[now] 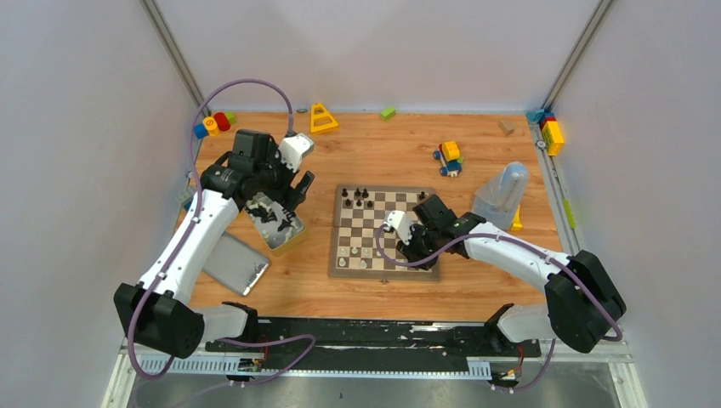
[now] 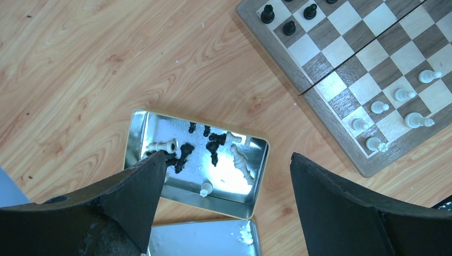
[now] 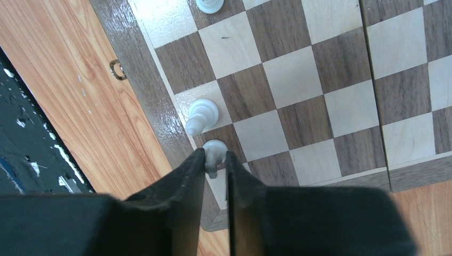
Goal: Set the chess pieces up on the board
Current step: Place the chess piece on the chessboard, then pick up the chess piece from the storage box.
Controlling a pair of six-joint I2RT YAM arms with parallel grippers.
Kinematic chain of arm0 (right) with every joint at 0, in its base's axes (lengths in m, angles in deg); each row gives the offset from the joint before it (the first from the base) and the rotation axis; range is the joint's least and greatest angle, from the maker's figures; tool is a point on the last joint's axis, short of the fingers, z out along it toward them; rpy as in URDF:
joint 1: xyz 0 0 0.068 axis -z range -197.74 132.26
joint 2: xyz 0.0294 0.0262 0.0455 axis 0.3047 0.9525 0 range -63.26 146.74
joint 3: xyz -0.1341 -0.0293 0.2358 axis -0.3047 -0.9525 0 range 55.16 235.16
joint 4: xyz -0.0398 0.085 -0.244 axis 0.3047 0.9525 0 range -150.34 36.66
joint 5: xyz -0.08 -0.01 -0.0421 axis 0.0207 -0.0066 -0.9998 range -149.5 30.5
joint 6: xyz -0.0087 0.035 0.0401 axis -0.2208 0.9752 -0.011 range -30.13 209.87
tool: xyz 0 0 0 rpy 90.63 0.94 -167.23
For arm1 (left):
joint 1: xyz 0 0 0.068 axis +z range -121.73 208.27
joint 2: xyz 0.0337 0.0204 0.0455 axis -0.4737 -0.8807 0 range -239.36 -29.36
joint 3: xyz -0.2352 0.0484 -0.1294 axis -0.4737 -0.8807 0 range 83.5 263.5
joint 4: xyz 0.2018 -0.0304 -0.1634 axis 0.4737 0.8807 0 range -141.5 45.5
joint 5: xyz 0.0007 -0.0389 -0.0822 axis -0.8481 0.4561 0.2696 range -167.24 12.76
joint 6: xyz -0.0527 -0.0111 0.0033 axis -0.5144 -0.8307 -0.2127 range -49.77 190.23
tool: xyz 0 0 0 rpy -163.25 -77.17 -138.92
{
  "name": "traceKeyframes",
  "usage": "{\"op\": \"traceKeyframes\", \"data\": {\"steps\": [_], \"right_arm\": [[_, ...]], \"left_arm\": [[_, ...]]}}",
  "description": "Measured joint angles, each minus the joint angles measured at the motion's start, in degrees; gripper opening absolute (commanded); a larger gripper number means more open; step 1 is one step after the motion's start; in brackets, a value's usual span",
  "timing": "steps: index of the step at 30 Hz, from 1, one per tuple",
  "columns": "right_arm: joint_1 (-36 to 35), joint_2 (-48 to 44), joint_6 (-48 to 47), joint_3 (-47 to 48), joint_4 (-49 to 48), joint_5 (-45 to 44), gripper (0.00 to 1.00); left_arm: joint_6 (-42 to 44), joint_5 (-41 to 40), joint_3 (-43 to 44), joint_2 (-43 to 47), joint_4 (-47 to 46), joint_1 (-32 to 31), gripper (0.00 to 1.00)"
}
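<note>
Top view: the board (image 1: 367, 231) lies mid-table (image 1: 374, 153), with black chess pieces (image 1: 355, 196) on its far rows and white ones on its near left. The left tool (image 1: 285, 202) hovers over a tin (image 1: 294, 240) left of the board.

Left wrist: the left tool (image 2: 226, 160) is spread wide above the tin (image 2: 133, 140), which holds loose black and white pieces.

Right wrist: the right tool (image 3: 215, 158) pinches a white piece (image 3: 213, 149) at an edge square, near 1 other.

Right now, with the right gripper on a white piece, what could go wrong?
The white piece in the right gripper stands close beside a neighbour; a sideways drag on release could topple either. It sits in the board's edge row, so a tip could roll it off. In the tin, pieces lie jumbled; the open left gripper may grab two.
</note>
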Motion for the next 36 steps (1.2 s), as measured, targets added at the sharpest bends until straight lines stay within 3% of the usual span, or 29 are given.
{"op": "traceKeyframes", "data": {"steps": [5,8,13,16,23,36], "right_arm": [[0.0,-0.1,0.6,-0.3,0.0,-0.3,0.58],[0.0,-1.1,0.8,-0.3,0.0,-1.0,0.64],[0.7,-6.3,0.8,-0.3,0.0,-1.5,0.64],[2.2,-9.4,0.6,0.2,0.0,-1.4,0.63],[6.4,-14.2,0.8,0.7,-1.9,-1.1,0.61],[7.3,-14.9,1.2,-0.5,-3.0,-1.1,0.59]], "left_arm": [[0.1,-0.3,-0.9,0.4,-0.1,0.1,0.99],[0.2,-1.5,-1.8,0.6,-0.2,0.7,0.98],[0.8,-3.7,-3.4,0.2,0.3,3.4,0.89],[1.3,-4.7,-3.5,-1.6,0.3,6.5,0.77],[1.7,-6.3,-3.5,-13.0,-0.3,10.6,0.57],[1.8,-10.6,-1.8,-27.6,-5.7,10.7,0.43]]}}
